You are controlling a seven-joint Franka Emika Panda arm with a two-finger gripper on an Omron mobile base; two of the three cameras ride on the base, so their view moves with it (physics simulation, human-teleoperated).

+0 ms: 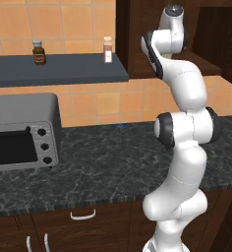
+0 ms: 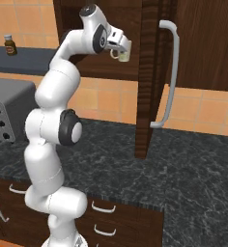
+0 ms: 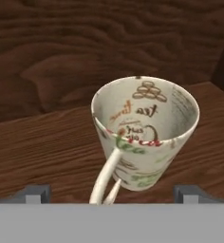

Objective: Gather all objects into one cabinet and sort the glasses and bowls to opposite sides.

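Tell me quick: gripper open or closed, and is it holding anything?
Gripper: open, fingers spread either side of the cream mug on the cabinet shelf, not clamped on it.

Cream mug sitting inside the open wall cabinet

One small cream mug (image 3: 144, 137) with greenish and red patterns stands upright on the dark brown wooden shelf of the cabinet (image 2: 149, 72), thin looped handle facing near. The cabinet door hangs swung open, its long curved light-grey bar handle (image 2: 170, 72) on the right.
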